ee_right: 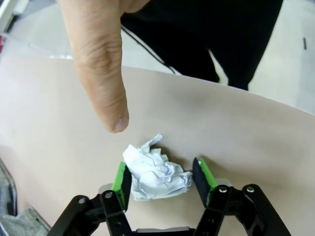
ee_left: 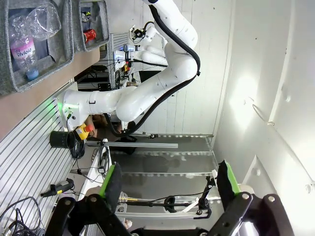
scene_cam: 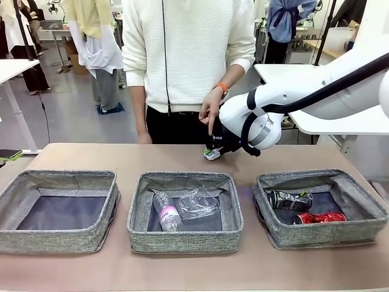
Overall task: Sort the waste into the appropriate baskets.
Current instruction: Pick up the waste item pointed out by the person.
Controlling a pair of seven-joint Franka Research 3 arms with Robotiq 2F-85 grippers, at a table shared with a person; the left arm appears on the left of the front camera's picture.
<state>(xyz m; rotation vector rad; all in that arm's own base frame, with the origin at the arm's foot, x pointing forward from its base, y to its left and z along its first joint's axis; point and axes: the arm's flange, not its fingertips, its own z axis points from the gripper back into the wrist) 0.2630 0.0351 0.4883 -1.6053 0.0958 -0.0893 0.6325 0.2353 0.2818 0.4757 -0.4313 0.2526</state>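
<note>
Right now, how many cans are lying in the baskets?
2. Both lie in the basket on the robot's right: a crushed dark can toward the far side, and a red can nearer the robot. More could be hidden behind the walls.

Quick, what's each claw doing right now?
Left gripper: open, empty.
Right gripper: open around the crumpled paper wad, not yet clamped.

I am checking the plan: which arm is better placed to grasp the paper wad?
The right. Its pincer already straddles the crumpled white paper wad on the table; the left pincer is open, facing away.
</note>
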